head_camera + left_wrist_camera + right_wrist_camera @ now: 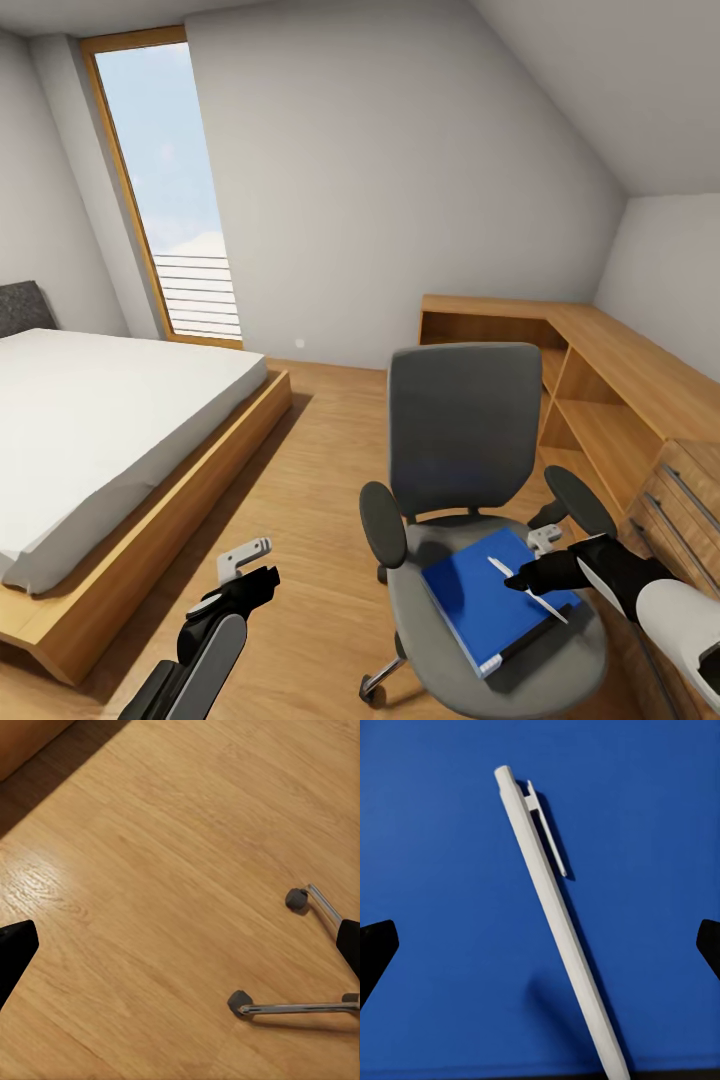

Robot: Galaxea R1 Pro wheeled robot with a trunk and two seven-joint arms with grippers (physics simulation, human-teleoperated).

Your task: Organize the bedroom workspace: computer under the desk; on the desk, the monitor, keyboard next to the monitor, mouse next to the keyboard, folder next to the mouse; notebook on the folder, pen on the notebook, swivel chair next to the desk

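Observation:
The swivel chair [463, 430] stands on the wood floor, its grey back facing me and its seat near my right arm. On the seat lies the blue folder [470, 600], with the white pen [527, 590] resting on top of it. My right gripper [535, 575] hovers just over the pen, open; in the right wrist view the pen [556, 919] runs between the two spread fingertips [375, 952] against the folder [442, 855]. My left gripper [245, 568] hangs open over bare floor left of the chair, and its wrist view shows the chair's chrome legs and castors [296, 898].
A low bed [100, 430] on a wood frame fills the left side. A light wood shelf unit [600, 370] and a dresser with long handles [690, 510] line the right wall, close behind the chair. A tall window [170, 190] is at the back.

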